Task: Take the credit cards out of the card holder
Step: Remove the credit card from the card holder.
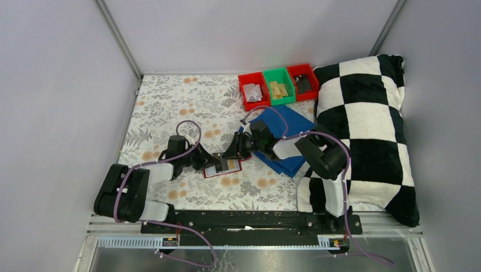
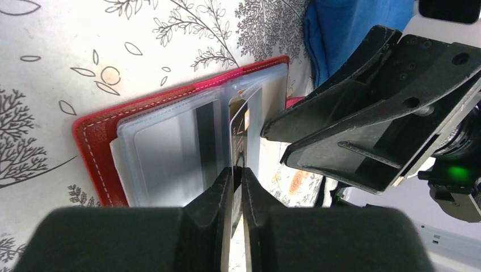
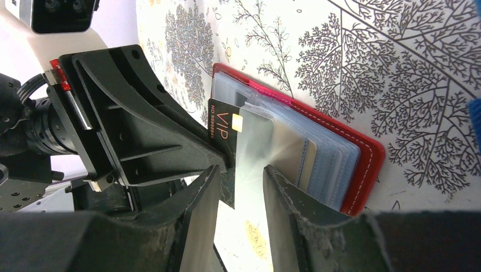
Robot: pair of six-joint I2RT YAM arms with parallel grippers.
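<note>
The red card holder (image 1: 222, 168) lies open on the flowered cloth, its clear sleeves fanned up (image 2: 170, 147). My left gripper (image 2: 237, 170) is shut on the edge of the dark grey card (image 3: 222, 126), marked VIP, which stands partly out of a sleeve. My right gripper (image 3: 238, 181) is open just opposite. Its fingers (image 3: 279, 198) straddle a clear sleeve flap (image 3: 255, 141) of the card holder (image 3: 363, 164). A tan card (image 3: 300, 161) sits in a grey-blue slot behind it. The pale blue-white card is in a sleeve at the left end of the holder. In the top view the two grippers (image 1: 211, 163) (image 1: 236, 152) meet over the holder.
A blue cloth (image 1: 286, 136) lies right of the holder, under the right arm. Red, green and red bins (image 1: 278, 86) with small items stand at the back. A black-and-white checked pillow (image 1: 368, 136) fills the right side. Flowered cloth covers the table (image 1: 164, 107).
</note>
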